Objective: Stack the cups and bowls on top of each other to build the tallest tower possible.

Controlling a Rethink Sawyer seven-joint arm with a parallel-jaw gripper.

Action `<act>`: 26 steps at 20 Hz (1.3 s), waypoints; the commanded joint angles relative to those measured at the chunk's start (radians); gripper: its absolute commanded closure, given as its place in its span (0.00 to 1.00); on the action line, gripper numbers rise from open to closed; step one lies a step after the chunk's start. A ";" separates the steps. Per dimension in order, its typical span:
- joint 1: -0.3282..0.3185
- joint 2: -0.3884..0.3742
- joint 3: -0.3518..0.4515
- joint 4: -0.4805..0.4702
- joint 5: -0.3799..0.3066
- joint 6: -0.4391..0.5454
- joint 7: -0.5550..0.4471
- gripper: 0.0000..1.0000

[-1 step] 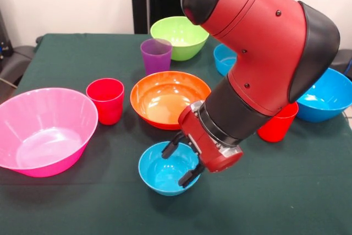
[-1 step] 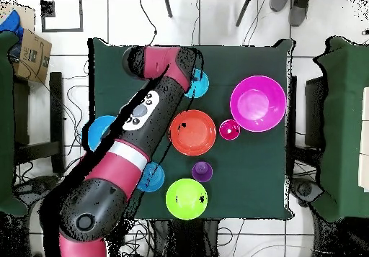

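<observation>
Low in the frame's centre, the gripper [image 1: 184, 162] is straddling the small blue bowl's [image 1: 159, 177] rim with fingers parted; closing and lifting looks like the next move

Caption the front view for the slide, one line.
Sawyer gripper open over a small blue bowl, beside the orange bowl; nothing stacked yet.

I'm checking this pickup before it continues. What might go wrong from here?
The end effector straddles only the rim of the small blue bowl, so the glossy bowl may slip or tip when lifted. The orange bowl sits just behind, and the bulky arm could bump it or the red cup under the arm.
</observation>
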 commanded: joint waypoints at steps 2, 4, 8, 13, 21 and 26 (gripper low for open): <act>-0.035 -0.128 0.382 0.136 -0.009 -0.097 -0.185 0.00; -0.062 -0.181 0.464 0.178 -0.054 -0.132 -0.324 0.00; -0.127 -0.316 0.629 0.307 -0.139 -0.199 -0.571 0.00; -0.188 -0.480 0.747 0.541 -0.253 -0.247 -0.705 0.00; -0.287 -0.674 0.888 0.756 -0.409 -0.248 -0.886 0.00; -0.378 -0.781 0.984 0.871 -0.494 -0.206 -1.015 0.00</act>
